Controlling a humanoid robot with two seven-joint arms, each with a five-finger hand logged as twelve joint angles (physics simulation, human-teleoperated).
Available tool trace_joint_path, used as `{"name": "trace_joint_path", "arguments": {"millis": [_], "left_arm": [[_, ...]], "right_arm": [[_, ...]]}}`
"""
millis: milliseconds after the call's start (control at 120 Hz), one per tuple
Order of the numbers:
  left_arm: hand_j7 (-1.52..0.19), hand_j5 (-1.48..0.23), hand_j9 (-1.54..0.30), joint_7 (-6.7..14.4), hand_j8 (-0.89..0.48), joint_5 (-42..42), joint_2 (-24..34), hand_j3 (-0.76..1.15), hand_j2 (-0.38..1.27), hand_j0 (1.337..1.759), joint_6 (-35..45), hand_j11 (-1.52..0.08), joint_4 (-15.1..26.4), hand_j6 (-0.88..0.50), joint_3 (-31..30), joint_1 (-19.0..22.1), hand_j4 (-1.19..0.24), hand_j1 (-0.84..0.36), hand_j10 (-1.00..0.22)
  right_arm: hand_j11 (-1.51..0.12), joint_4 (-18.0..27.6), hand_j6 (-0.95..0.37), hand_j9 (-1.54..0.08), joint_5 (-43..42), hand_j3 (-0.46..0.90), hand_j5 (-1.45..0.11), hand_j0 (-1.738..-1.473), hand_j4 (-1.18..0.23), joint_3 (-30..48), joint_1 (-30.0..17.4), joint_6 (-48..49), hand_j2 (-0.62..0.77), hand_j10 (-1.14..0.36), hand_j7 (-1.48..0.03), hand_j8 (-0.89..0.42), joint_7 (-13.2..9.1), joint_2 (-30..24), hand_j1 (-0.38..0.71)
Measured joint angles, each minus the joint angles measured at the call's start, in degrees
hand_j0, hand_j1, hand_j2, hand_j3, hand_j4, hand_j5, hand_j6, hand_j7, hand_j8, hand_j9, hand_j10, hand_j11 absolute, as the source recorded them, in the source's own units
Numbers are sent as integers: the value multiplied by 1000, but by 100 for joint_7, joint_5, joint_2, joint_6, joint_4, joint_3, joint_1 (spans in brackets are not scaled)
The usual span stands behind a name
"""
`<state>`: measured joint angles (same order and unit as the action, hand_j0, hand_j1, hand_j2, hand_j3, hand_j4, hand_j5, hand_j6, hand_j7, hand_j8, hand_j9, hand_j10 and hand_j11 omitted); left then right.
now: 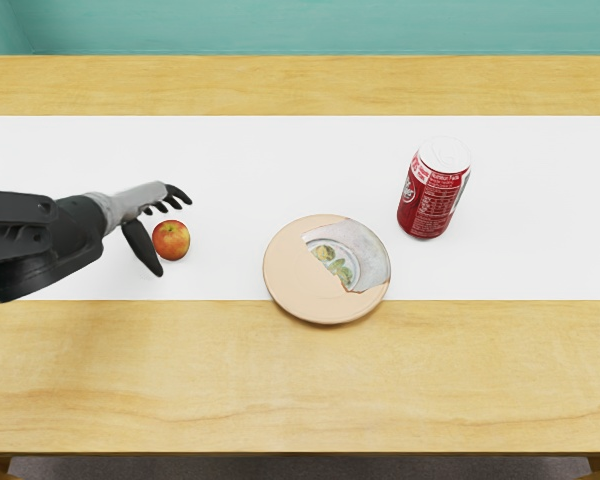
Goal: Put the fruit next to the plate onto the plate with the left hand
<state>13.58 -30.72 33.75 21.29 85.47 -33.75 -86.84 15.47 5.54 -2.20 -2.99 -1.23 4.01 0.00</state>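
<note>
A small red and yellow apple (171, 240) lies on the white table runner, left of a round tan plate (292, 277) with a pale printed patch. My left hand (160, 222) reaches in from the left edge and sits just left of the apple. Its fingers (172, 199) are spread above and behind the fruit, and the thumb (143, 248) hangs down beside it. The hand is open and holds nothing; whether the thumb touches the apple is unclear. The apple rests roughly a plate's width away from the plate.
A red soda can (434, 188) stands upright behind and to the right of the plate. The white runner (540, 220) crosses the wooden table (300, 380) from side to side. A teal wall lies beyond the far edge.
</note>
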Motion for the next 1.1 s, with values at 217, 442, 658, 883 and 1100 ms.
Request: {"name": "trace_joint_path", "arguments": {"millis": [217,442,658,883,1100], "left_arm": [[-479,-479,-479,-4,-370,-8,-479,0,75,1658,204,-479,-307,-370,-171,9,-369,-92,-369],[-678,-679,-683,0,-488,-26,-672,0,121,1654,197,-683,-427,-497,-323,34,-496,-224,-495],[-784,-767,-810,69,-427,-58,-668,0,198,1653,210,-811,-437,-499,-404,29,-613,-255,-572],[-918,-914,-937,198,-404,-28,-698,0,273,1650,195,-941,-423,-484,-449,-76,-688,-236,-587],[-958,-989,-969,317,-376,12,-859,0,379,1652,158,-976,-404,-456,-459,-484,-701,-283,-561]], "right_arm": [[-43,0,-33,-43,0,0,-43,-1658,-33,0,0,0,-7,-33,-43,-33,2,0,-310],[-43,0,-33,-43,0,0,-43,-1658,-33,0,0,1,-7,-33,-43,-33,2,0,-310],[-43,0,-33,-43,0,0,-43,-1658,-33,0,0,1,-7,-33,-43,-33,2,0,-310],[-42,0,-32,-42,0,0,-42,-1658,-32,0,0,0,-7,-32,-42,-32,1,0,-310],[-42,0,-33,-42,0,0,-42,-1658,-33,0,0,1,-7,-33,-42,-33,1,0,-310]]}}
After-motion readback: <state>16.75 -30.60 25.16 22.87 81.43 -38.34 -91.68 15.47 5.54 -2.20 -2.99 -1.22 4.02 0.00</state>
